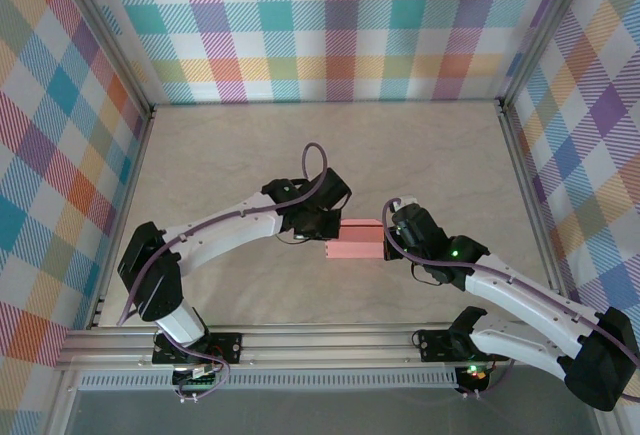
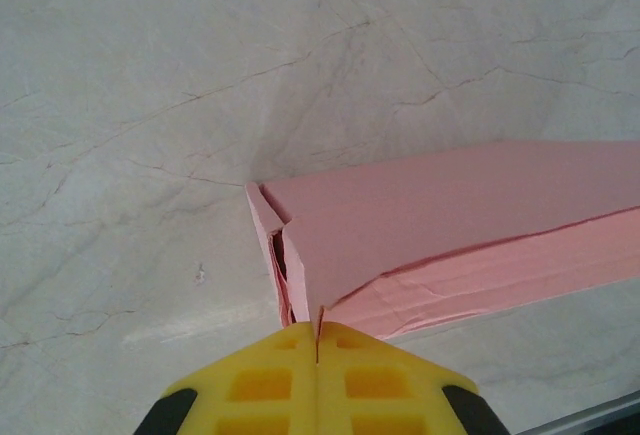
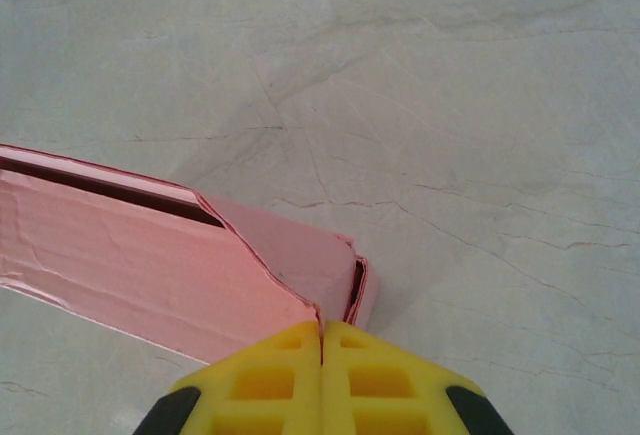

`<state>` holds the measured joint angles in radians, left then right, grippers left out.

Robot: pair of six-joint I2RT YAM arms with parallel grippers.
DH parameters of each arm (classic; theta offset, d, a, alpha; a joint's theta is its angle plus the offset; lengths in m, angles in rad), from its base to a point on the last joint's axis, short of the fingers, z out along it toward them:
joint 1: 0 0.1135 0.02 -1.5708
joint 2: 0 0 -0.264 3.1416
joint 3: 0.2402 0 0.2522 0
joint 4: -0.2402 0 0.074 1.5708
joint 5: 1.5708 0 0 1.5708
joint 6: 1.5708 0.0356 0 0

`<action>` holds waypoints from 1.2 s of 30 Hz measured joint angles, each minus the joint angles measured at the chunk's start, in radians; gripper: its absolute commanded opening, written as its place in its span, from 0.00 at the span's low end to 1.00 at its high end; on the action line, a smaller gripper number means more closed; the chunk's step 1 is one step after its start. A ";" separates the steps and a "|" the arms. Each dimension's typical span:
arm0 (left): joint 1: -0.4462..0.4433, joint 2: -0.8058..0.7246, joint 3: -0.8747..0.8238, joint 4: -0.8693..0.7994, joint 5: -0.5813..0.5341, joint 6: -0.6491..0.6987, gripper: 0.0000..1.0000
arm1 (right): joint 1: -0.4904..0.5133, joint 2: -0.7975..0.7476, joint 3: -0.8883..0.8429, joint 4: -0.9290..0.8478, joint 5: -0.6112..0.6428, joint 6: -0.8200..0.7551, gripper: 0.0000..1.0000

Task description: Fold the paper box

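The salmon-pink paper box (image 1: 356,240) lies between the two arms in the middle of the table, a shallow rectangular form with loosely closed sides. My left gripper (image 1: 322,233) is at its left end, yellow fingers (image 2: 262,380) pressed together on a thin edge of the paper box (image 2: 450,225). At the right end my right gripper (image 1: 390,245) is shut the same way, its fingers (image 3: 265,380) pinching a flap corner of the paper box (image 3: 150,255). The box's end flaps gape slightly at both corners.
The box rests on a pale marble-patterned tabletop (image 1: 240,145). Checked walls (image 1: 330,25) with aluminium posts enclose the back and both sides. An aluminium rail (image 1: 320,340) runs along the near edge by the arm bases.
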<state>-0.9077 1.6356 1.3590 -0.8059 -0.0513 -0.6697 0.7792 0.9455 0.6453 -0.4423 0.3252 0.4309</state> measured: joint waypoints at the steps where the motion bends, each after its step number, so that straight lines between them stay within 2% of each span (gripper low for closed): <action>1: 0.005 0.000 0.000 0.002 0.010 -0.001 0.00 | 0.000 0.000 0.000 0.000 0.000 0.000 0.00; 13: 0.015 0.002 0.001 0.005 0.030 0.001 0.00 | 0.000 0.000 0.000 0.001 0.000 0.003 0.00; 24: 0.052 0.026 0.044 -0.027 0.096 0.016 0.00 | 0.000 0.000 0.000 0.001 0.000 0.006 0.00; 36: 0.052 0.013 0.010 0.001 0.095 0.031 0.00 | 0.000 0.000 0.000 0.001 0.000 0.008 0.00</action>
<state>-0.8555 1.6482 1.3693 -0.8051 0.0441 -0.6388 0.7795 0.9451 0.6449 -0.4416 0.3248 0.4389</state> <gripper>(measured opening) 0.042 0.048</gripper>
